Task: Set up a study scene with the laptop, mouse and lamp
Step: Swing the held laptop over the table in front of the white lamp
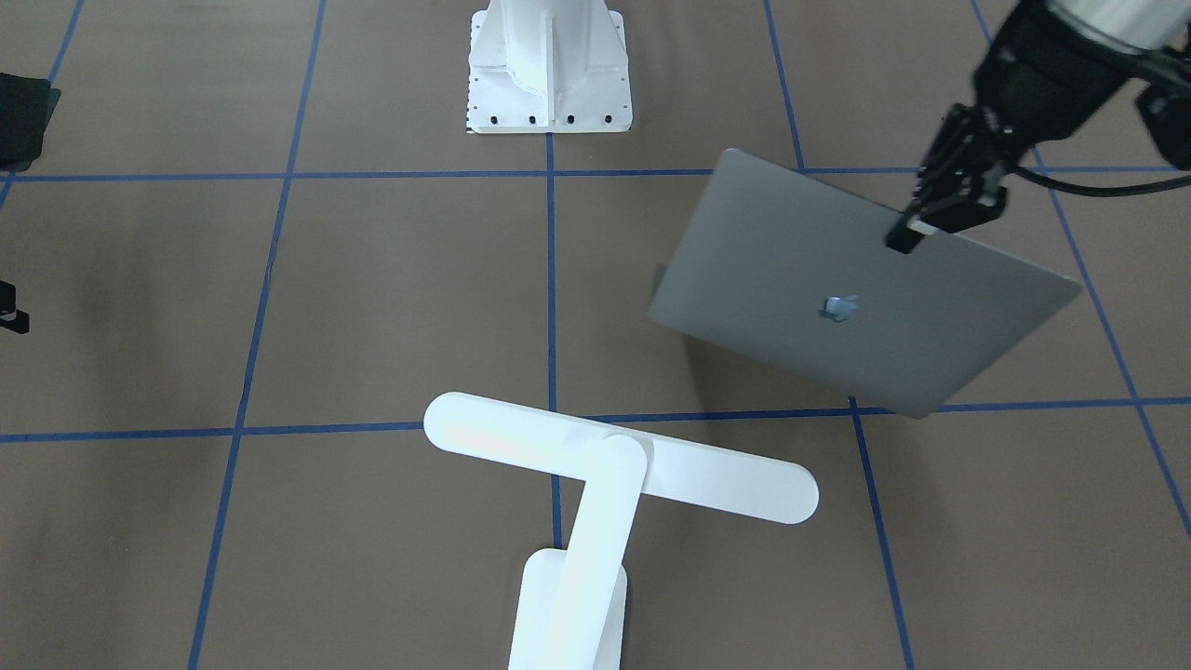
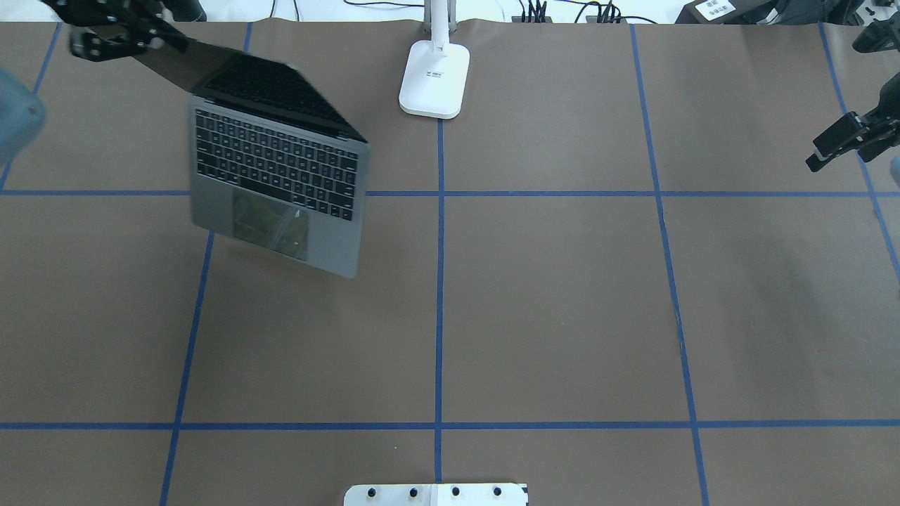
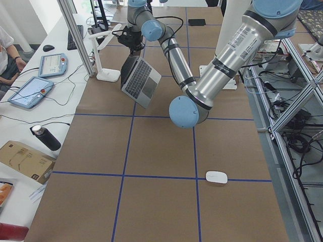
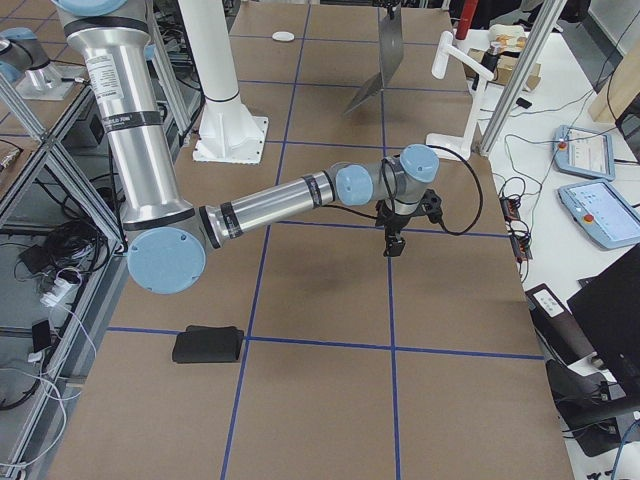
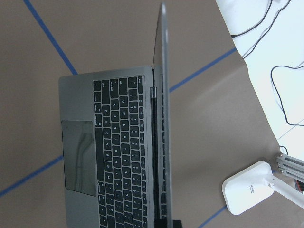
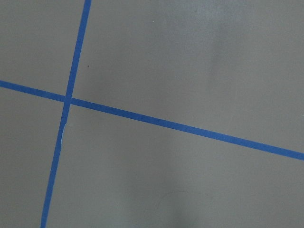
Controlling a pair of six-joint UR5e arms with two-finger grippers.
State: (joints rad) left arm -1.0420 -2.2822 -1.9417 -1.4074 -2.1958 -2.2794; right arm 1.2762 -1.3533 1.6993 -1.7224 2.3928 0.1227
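My left gripper [image 1: 916,228] [image 2: 112,39] is shut on the top edge of the lid of the open grey laptop [image 1: 856,288] [image 2: 274,176]. The laptop hangs tilted at the table's far left, with its keyboard [image 5: 123,152] showing. I cannot tell whether its front edge touches the table. The white lamp [image 1: 614,465] stands at the far edge, base [image 2: 434,77] on the centre line, just right of the laptop. The white mouse [image 3: 216,177] [image 4: 284,36] lies alone near the table's left end. My right gripper [image 2: 837,144] [image 4: 392,243] hangs empty over bare table at the far right and is open.
The white robot pedestal [image 1: 549,65] [image 2: 436,494] stands at the near middle. A flat black pad [image 4: 207,344] [image 1: 23,116] lies near the table's right end. Blue tape lines [image 6: 142,116] grid the brown table. Teach pendants and cables [image 3: 30,91] lie on the desk beyond the far edge.
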